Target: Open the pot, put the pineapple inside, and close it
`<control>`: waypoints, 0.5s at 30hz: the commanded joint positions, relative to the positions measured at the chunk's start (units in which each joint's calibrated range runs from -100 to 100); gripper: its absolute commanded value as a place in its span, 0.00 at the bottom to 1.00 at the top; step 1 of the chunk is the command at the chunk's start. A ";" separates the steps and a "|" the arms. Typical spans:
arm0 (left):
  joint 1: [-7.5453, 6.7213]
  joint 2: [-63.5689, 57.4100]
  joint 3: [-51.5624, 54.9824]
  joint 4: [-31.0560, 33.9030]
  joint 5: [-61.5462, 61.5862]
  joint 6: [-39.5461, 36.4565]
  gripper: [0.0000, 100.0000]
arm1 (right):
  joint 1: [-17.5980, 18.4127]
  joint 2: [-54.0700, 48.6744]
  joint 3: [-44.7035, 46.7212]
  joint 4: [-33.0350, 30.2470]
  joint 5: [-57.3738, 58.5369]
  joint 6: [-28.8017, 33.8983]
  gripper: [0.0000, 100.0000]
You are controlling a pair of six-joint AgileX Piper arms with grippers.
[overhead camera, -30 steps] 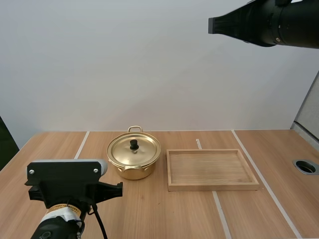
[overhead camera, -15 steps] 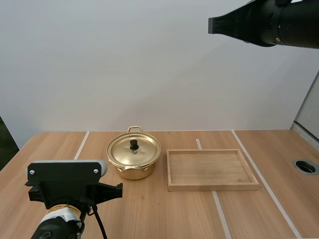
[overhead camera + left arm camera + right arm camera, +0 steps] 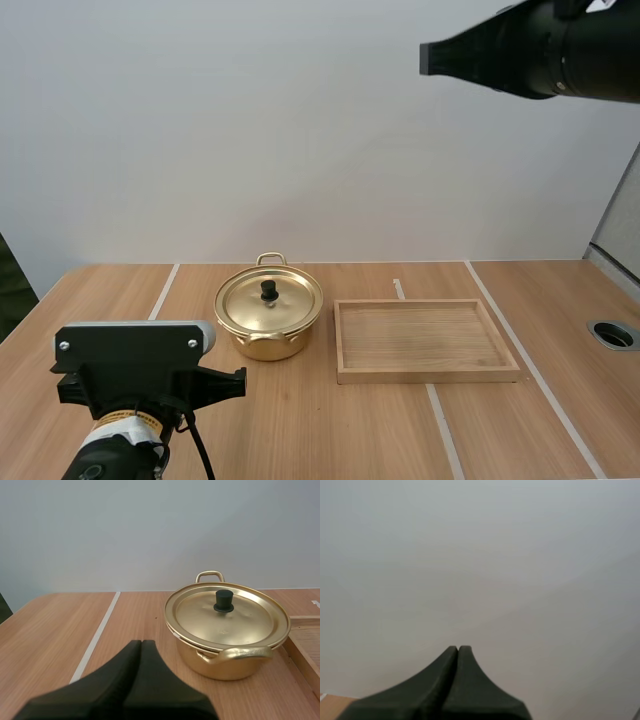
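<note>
the pot [image 3: 220, 660] stands on the table [image 3: 60, 625] ahead of the left gripper [image 3: 141, 643] and a little to its right, apart from it, with bare wood between the tips and the pot's near handle [image 3: 242, 653]. the lid [image 3: 227, 615] sits flat on the pot, and its black knob [image 3: 223, 601] stands upright in the middle. a second handle [image 3: 209, 574] shows on the pot's far side. the left gripper is low over the table, its two fingers pressed together as one dark wedge with nothing between them. the tray [image 3: 425, 377] lies farther to the left gripper's right, just beside the pot; i cannot tell if its near edge touches the pot. the right gripper [image 3: 458, 648] is held high, well above the pot and tray, and faces the plain wall. its fingers also lie closed against each other and grip nothing. in the high view the right arm [image 3: 545, 50] reaches in well above the tray.
</note>
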 commanded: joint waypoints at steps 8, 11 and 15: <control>-0.17 -0.41 0.09 0.28 -0.50 -0.03 0.00 | -0.16 -23.52 34.09 -0.50 -10.81 0.49 0.00; -0.17 -0.41 0.09 0.28 -0.50 -0.03 0.00 | -0.16 -29.17 43.63 -1.03 -13.59 2.82 0.00; -0.17 -0.41 0.09 0.28 -0.50 -0.03 0.00 | -0.16 -33.36 52.59 -2.15 -14.59 5.05 0.00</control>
